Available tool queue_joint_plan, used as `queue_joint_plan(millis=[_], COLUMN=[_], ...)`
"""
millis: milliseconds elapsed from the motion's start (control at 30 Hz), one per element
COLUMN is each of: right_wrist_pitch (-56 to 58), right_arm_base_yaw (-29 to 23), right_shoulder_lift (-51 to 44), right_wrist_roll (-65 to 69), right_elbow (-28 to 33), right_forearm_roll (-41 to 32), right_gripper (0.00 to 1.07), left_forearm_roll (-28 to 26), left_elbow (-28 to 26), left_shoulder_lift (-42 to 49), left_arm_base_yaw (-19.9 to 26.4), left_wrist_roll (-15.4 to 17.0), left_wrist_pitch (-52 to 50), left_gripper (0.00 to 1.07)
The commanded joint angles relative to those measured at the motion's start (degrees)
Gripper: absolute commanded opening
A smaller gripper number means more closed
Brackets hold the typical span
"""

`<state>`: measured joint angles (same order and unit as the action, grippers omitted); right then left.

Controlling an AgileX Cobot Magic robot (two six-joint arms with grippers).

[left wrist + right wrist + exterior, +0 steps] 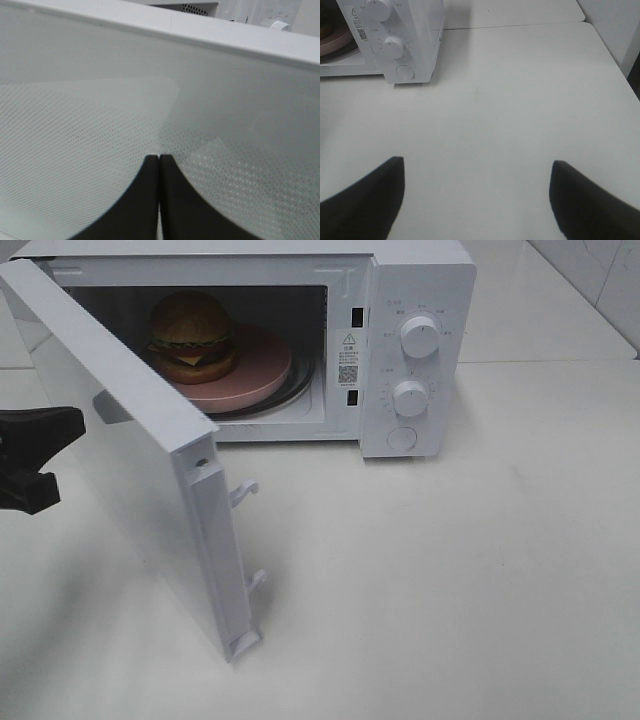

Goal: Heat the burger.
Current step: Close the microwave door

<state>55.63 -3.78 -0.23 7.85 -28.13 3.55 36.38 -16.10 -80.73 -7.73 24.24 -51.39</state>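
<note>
Left wrist view: left gripper fingers pressed together, door just ahead (burger beyond it, inside microwave); right gripper spread.

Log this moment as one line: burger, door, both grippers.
burger: on pink plate inside microwave | door: open | left gripper: shut, at door's outer face | right gripper: open, empty, over table
</note>
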Motion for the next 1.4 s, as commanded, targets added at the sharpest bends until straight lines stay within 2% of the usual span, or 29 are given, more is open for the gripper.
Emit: queue_joint_plan(millis=[33, 67, 100, 167, 300, 333, 500, 533, 567, 600, 733, 767, 867, 1067, 1233, 1400], right_wrist_pitch=[-0.46, -0.46, -0.46, -0.46, -0.46, -0.46, -0.46, -0.46, -0.46, -0.46, -0.46, -0.46, -0.46, -0.46, -0.46, -0.46], right_arm_base_yaw=[0.29, 0.29, 0.29, 0.29, 0.29, 0.29, 0.29, 0.29, 0.29, 0.29, 0.29, 0.29, 0.29, 0.29, 0.29, 0.29], right_shoulder_lift=[-1.55, -1.55, -1.55, -1.55, -1.55, -1.55, -1.55, -1.55, -1.55, -1.55, -1.55, -1.55, -1.55, -1.55, -1.55, -1.55], right_wrist_roll=[-0.34, -0.34, -0.34, -0.34, -0.34, -0.34, -0.34, -0.34, -0.34, -0.34, -0.34, -0.34, -0.34, -0.34, -0.34, -0.34], right_elbow=[0.11, 0.11, 0.11, 0.11, 0.11, 0.11, 0.11, 0.11, 0.11, 0.11, 0.11, 0.11, 0.11, 0.11, 0.11, 0.11], right_forearm_roll=[-0.06, -0.06, -0.06, -0.06, -0.06, -0.06, -0.06, -0.06, -0.06, -0.06, -0.06, -0.06, -0.06, -0.06, -0.06, -0.06], right_gripper=[0.76, 0.76, 0.76, 0.76, 0.76, 0.76, 0.76, 0.76, 0.76, 0.76, 0.76, 0.76, 0.76, 0.76, 0.76, 0.76], left_forearm_roll=[-6.88, -9.85, -9.85, -13.46, -15.58, -16.84, -21.49, -24.75, -24.75, -27.85, -31.11, -33.40, -36.38, -38.33, -41.77, -42.28], left_elbow=[-0.92, -1.49, -1.49, -2.69, -4.18, -5.39, -7.68, -9.00, -9.00, -10.37, -12.61, -14.09, -16.73, -21.14, -26.41, -30.14], left_shoulder_lift=[-1.32, -2.41, -2.41, -4.24, -5.79, -6.93, -9.17, -10.20, -10.20, -11.52, -13.41, -14.61, -16.62, -20.11, -23.84, -26.18], left_arm_base_yaw=[-3.61, -5.21, -5.21, -7.73, -9.85, -11.29, -14.27, -16.27, -16.27, -18.16, -20.97, -22.63, -24.41, -26.18, -27.73, -27.79], left_wrist_roll=[-3.78, -4.53, -4.53, -4.81, -5.27, -6.47, -8.14, -9.63, -9.63, -11.40, -13.81, -15.01, -15.41, -15.41, -16.79, -16.79], left_wrist_pitch=[-0.92, -0.97, -0.97, -1.15, -1.15, -1.09, -0.92, -0.92, -0.92, -0.92, -0.86, -0.74, -0.69, -0.57, -0.29, 0.17], left_gripper=[0.00, 0.00, 0.00, 0.00, 0.00, 0.00, 0.00, 0.00, 0.00, 0.00, 0.00, 0.00, 0.00, 0.00, 0.00, 0.00])
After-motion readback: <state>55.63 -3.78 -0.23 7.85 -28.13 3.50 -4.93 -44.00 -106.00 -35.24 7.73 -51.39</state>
